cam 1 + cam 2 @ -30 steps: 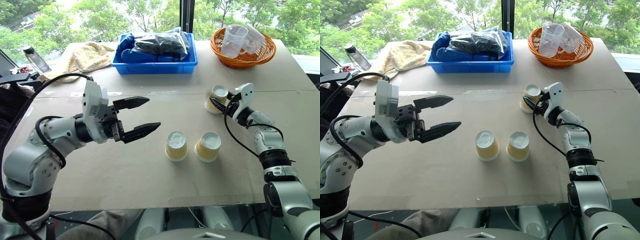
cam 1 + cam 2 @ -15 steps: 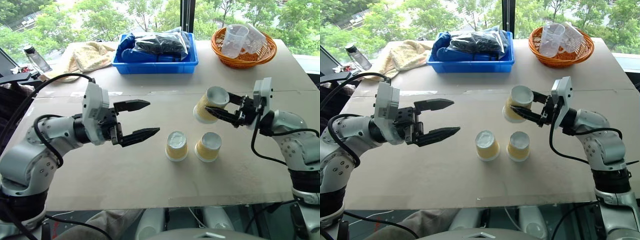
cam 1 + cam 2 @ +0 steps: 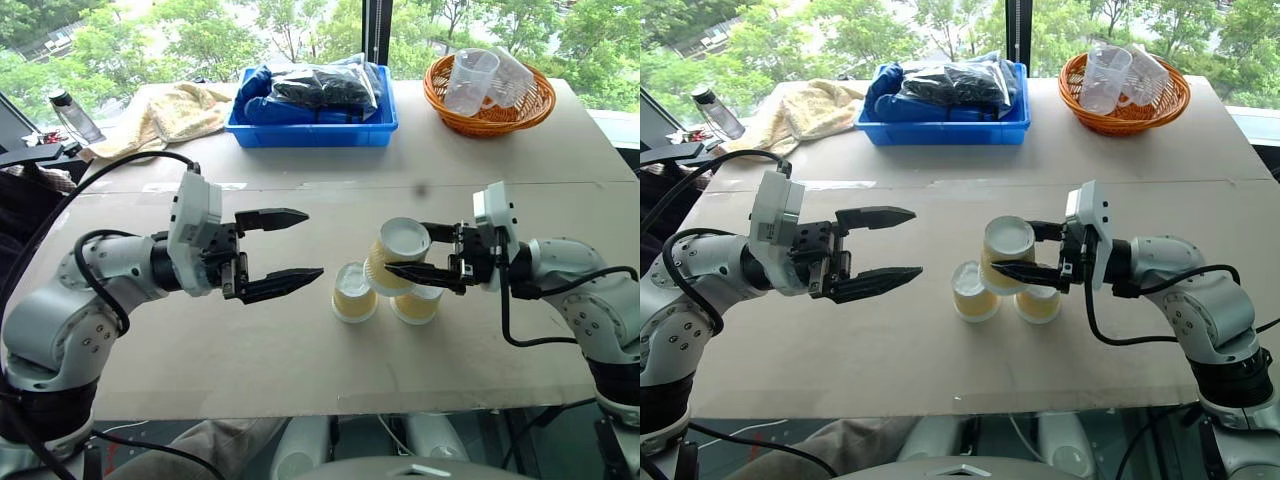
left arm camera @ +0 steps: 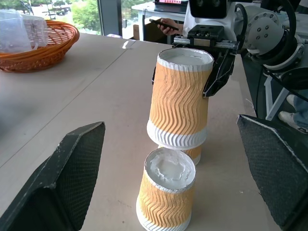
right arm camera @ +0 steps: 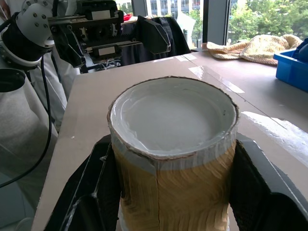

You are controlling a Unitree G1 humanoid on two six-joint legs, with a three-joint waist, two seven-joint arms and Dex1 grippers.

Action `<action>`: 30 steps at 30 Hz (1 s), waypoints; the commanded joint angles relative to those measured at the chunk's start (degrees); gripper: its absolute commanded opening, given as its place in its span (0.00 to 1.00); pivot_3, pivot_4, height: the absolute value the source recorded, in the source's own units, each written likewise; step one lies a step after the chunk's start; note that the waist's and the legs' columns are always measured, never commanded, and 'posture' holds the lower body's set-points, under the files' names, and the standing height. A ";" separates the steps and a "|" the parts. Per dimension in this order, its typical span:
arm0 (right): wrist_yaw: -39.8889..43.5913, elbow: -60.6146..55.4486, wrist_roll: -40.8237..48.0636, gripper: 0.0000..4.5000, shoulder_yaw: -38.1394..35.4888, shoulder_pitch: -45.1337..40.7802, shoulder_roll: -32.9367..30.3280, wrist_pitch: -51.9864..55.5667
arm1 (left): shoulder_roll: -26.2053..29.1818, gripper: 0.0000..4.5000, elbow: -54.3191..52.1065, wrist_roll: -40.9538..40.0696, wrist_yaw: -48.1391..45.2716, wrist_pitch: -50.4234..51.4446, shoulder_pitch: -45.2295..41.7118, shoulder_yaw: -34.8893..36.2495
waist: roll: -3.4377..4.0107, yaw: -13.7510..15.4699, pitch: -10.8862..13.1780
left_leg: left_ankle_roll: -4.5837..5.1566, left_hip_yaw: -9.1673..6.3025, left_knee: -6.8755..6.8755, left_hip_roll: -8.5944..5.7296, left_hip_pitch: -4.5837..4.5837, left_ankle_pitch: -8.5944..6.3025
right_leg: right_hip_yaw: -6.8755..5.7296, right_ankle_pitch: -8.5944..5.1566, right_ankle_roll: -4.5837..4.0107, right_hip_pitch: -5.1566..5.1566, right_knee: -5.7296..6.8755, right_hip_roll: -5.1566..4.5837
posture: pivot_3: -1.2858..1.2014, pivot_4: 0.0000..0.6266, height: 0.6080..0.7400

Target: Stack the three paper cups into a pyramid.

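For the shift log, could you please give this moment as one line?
right tool: shut on third cup, over two base cups | left tool: open, idle | pyramid: unfinished

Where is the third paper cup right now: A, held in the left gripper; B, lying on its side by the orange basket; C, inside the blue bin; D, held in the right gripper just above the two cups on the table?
D: the right gripper is shut on the third paper cup, upside down above the two cups on the table; the left gripper is open and empty.
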 commanded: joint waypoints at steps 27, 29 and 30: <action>2.48 0.17 -2.14 0.99 0.55 0.99 -0.62 -2.53 | 0.74 1.00 -2.00 -1.06 -0.45 1.38 -0.32 0.52 | -0.01 0.03 0.01 | 0.00 0.00 0.00 0.00 0.00 0.00 | -0.01 0.00 0.00 0.00 0.00 0.00 | 0.52 0.24 1.00; 2.65 0.10 -2.07 0.99 0.20 1.19 -0.82 -2.47 | 0.73 1.00 -2.02 -0.97 -0.36 1.45 -0.48 0.35 | -0.01 0.03 0.01 | 0.00 0.00 0.00 0.00 0.00 0.00 | -0.01 0.00 0.00 0.00 0.00 0.00 | 0.52 0.24 1.00; 2.73 -0.01 -1.91 0.99 -0.16 1.35 -1.07 -2.37 | 0.73 1.00 -2.04 -0.98 -0.32 1.51 -0.57 0.26 | -0.01 0.03 0.01 | 0.00 0.00 0.00 0.00 0.00 0.00 | -0.01 0.00 0.00 0.00 0.00 0.00 | 0.52 0.24 1.00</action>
